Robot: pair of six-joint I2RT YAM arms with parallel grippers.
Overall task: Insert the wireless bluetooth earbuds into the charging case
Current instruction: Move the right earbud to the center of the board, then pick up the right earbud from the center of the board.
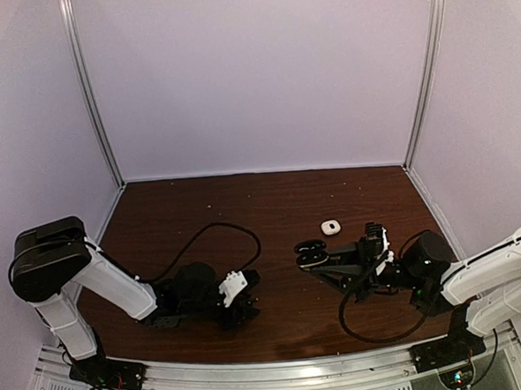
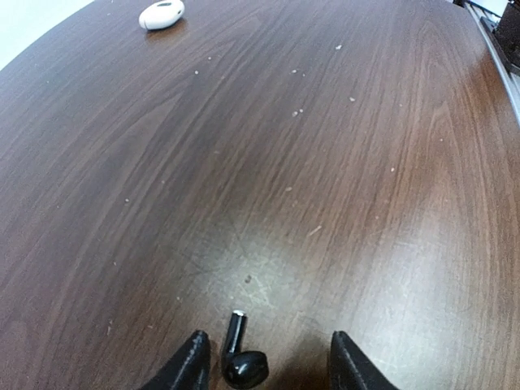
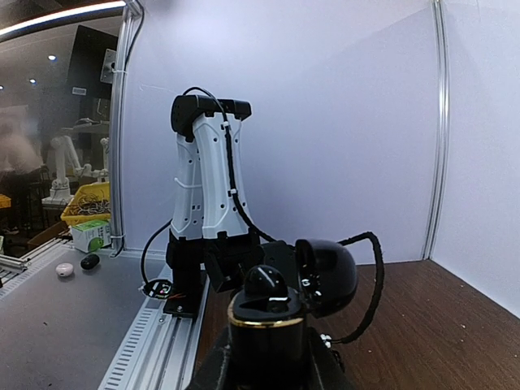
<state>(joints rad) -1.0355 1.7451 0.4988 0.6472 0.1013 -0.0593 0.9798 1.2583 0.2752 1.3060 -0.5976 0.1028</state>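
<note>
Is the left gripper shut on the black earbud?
No, the left gripper is open, and the black earbud lies on the table between its fingers.

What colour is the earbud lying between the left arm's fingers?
Black. The earbud shows best in the left wrist view.

Soft overhead light — a pale glare patch on the wooden table (image 2: 244, 260); the black earbud (image 2: 242, 361) glints. Wrist views bow at edges.
</note>
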